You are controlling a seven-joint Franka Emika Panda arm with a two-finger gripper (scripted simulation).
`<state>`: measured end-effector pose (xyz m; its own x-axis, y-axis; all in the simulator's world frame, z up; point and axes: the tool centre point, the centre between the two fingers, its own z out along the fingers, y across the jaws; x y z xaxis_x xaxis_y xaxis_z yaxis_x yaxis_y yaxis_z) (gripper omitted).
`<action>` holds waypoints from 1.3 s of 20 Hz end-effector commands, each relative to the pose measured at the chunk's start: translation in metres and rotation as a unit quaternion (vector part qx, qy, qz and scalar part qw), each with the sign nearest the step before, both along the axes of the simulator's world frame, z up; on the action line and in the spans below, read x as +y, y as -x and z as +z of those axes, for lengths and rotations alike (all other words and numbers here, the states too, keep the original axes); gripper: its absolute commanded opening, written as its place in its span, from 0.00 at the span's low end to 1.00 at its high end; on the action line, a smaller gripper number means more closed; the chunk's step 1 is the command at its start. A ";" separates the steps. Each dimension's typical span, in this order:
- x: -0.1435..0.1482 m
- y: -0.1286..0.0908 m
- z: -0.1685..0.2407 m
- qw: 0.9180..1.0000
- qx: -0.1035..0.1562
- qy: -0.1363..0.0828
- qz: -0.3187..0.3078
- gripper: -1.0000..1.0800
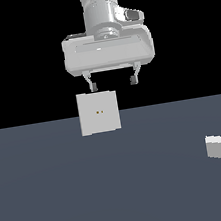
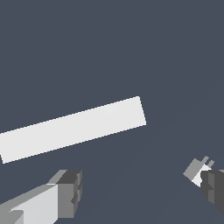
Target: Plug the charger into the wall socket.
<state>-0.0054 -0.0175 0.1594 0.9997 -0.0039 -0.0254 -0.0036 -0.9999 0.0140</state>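
The wall socket (image 1: 99,113) is a flat upright light-grey square plate with two tiny brownish dots at its centre, standing on the dark floor. My gripper (image 1: 114,83) hangs open just above its top edge, with nothing between the fingers. The charger (image 1: 218,146) is a small light-grey block lying on the floor far off to the exterior view's right, well apart from the gripper. In the wrist view the wall socket (image 2: 72,129) shows edge-on as a long white bar beyond the open gripper (image 2: 141,189). The charger (image 2: 195,169) peeks out beside one dark fingertip (image 2: 213,186).
A dark grey-blue floor (image 1: 120,192) fills the lower half of the exterior view, with a black background behind. Nothing else stands on it besides the plate and the block.
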 end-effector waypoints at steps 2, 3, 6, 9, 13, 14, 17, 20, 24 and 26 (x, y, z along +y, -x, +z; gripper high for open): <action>0.000 0.000 0.000 1.000 0.000 0.000 0.000 0.96; -0.001 0.000 0.000 1.000 -0.001 0.000 -0.001 0.96; -0.005 0.001 -0.002 1.000 -0.003 0.001 -0.008 0.96; -0.012 0.003 -0.006 1.000 -0.009 0.002 -0.022 0.96; -0.026 0.007 -0.014 0.999 -0.020 0.005 -0.048 0.96; -0.031 0.009 -0.017 0.998 -0.023 0.006 -0.057 0.96; -0.046 0.014 -0.025 0.996 -0.035 0.009 -0.086 0.96; -0.064 0.022 -0.035 0.992 -0.049 0.013 -0.120 0.96; -0.089 0.034 -0.050 0.983 -0.069 0.019 -0.169 0.96; -0.101 0.041 -0.058 0.978 -0.079 0.021 -0.193 0.96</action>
